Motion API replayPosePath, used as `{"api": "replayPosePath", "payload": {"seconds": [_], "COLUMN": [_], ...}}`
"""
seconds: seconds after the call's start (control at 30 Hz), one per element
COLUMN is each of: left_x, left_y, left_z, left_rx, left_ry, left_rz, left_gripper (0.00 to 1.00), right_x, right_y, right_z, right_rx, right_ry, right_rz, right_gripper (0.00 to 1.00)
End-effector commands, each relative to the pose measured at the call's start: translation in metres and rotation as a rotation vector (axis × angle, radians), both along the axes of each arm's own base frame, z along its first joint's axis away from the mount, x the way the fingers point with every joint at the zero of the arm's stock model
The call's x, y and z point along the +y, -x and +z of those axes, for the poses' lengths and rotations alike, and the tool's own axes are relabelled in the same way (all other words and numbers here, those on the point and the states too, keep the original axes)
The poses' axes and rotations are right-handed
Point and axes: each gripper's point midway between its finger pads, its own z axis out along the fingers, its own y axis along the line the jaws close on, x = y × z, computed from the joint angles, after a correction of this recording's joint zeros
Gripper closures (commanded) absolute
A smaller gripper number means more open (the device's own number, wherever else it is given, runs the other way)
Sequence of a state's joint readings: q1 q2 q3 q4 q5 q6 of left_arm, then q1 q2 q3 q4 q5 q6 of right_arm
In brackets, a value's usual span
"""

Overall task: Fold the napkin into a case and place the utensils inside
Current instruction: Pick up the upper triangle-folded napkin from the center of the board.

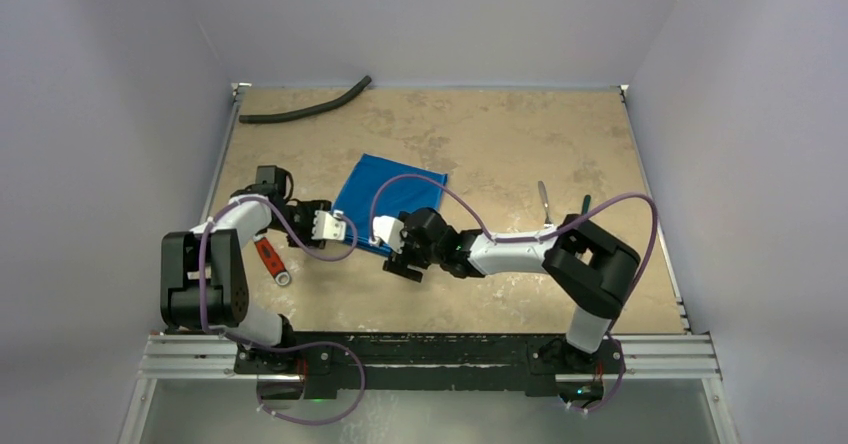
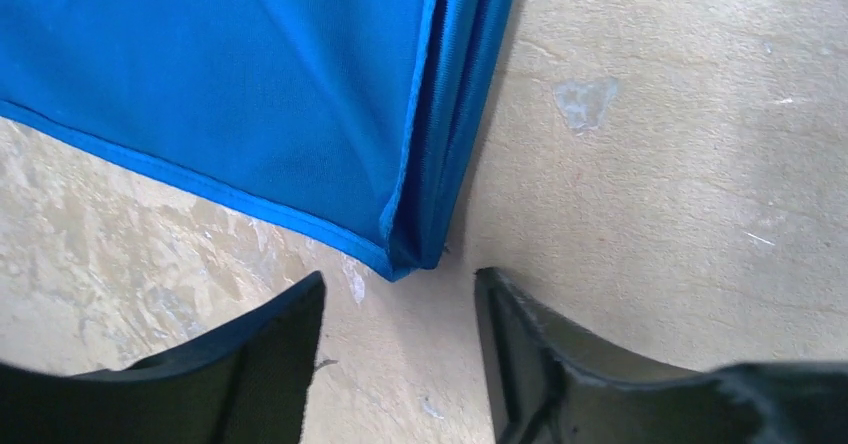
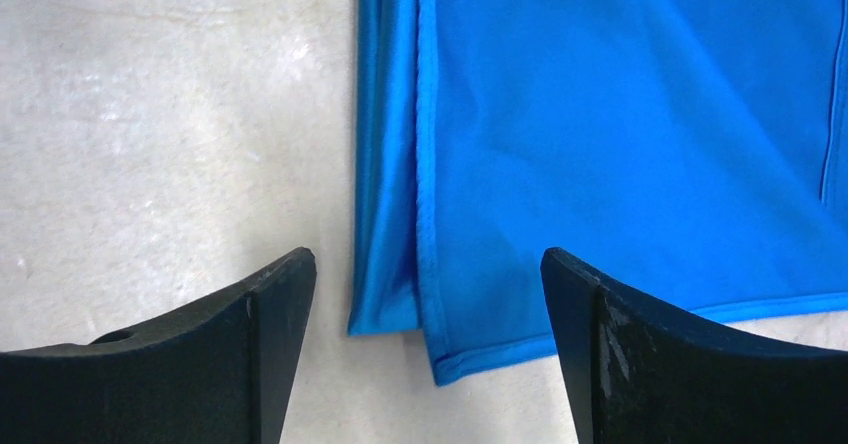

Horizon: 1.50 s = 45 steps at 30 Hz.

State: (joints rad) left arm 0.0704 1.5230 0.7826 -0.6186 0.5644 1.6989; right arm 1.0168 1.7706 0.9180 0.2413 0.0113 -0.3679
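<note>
The napkin (image 1: 395, 189) lies flat on the table (image 1: 520, 134), a little left of the middle, turned at a slant so that its near edge faces the two arms. It is folded. In the left wrist view, the napkin (image 2: 250, 84) shows stacked layers along one side that meet at a pointed corner. In the right wrist view, the napkin (image 3: 620, 144) shows a narrow under-layer sticking out beside the hemmed top sheet.

The left claw (image 1: 340, 227) sits at the napkin's near left corner. From its own camera, the left claw (image 2: 400, 276) is spread, with its two black fingers (image 2: 270, 364) apart. The cloth's corner lies right at the mouth of the gap, and bare table (image 2: 650, 164) shows between the fingers. It pinches nothing.

The right claw (image 1: 383, 232) sits just beside it, at the same near edge. In its camera, the right claw (image 3: 427, 254) is opened wide. Its fingers (image 3: 640, 364) stand on either side of the cloth's other near corner, and the doubled edge runs into the gap. The cloth is not pinched; I cannot tell whether the fingertips touch it.

Beyond the right forearm, well apart from the napkin, a slim silver utensil (image 1: 543, 197) lies on the table. It is too small to tell whether it is a fork or a spoon. A red-handled wrench (image 1: 272, 261) lies near the left arm, and a black hose (image 1: 305, 110) lies at the far left edge.
</note>
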Motion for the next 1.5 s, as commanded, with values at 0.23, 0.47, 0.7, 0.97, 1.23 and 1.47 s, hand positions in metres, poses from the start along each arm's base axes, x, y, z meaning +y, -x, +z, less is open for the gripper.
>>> {"api": "replayPosePath", "payload": {"seconds": [0.23,0.47,0.7,0.97,1.23,1.47], "left_x": [-0.001,-0.023,-0.020,-0.016,-0.022,-0.026], "left_y": [0.030,0.021,0.015,0.019,0.014,0.016], "left_z": [-0.011,-0.020,-0.037,-0.045,-0.041,-0.040], "left_rx": [0.042,0.005,0.026,0.111,0.143,0.138], "left_ry": [-0.049,-0.075,-0.152,-0.214,-0.193,-0.170], "left_rz": [-0.062,-0.139,-0.179,-0.233,-0.231,-0.239], "left_gripper": [0.34,0.39,0.49,0.55,0.74,0.87], "right_x": [-0.034,-0.033,-0.036,-0.041,-0.034,-0.030], "right_y": [0.018,0.023,0.020,0.001,-0.013,-0.016], "right_z": [-0.021,-0.023,-0.028,-0.022,-0.013,-0.014], "right_rx": [0.066,0.097,0.105,0.118,0.059,0.054], "right_ry": [0.091,0.082,0.099,0.084,0.042,0.050], "right_rz": [-0.084,-0.079,-0.086,-0.139,-0.168,-0.165], "right_gripper": [0.10,0.21,0.25,0.32,0.38,0.40]}}
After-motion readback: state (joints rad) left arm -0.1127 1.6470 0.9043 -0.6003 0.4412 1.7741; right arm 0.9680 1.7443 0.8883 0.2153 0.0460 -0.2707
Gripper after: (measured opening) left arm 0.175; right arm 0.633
